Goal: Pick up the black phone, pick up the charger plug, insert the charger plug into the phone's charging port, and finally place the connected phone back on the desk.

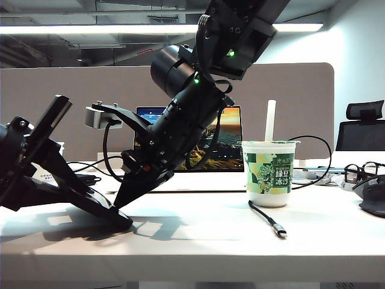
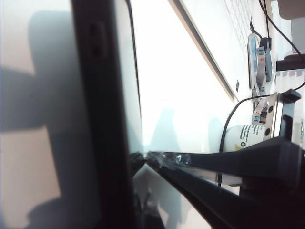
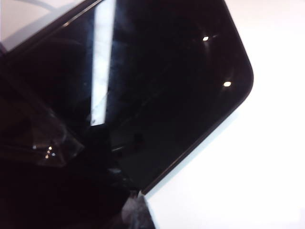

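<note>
— Black phone (image 3: 157,86), where is it?
— At the left end of the white surface (image 1: 210,235), between both claws. A grey partition (image 1: 60,108) and an open laptop (image 1: 222,144) stand behind; the charger plug (image 1: 280,230) lies apart, near a cup (image 1: 269,171).
— Its direction?
— The left wrist camera sees it edge-on, long side running away from the claw, side buttons showing.
— The claws?
— Left claw (image 2: 143,157) is closed onto the phone's end. Right claw (image 3: 109,181) is closed, tips against the glass; it pinches nothing.
</note>
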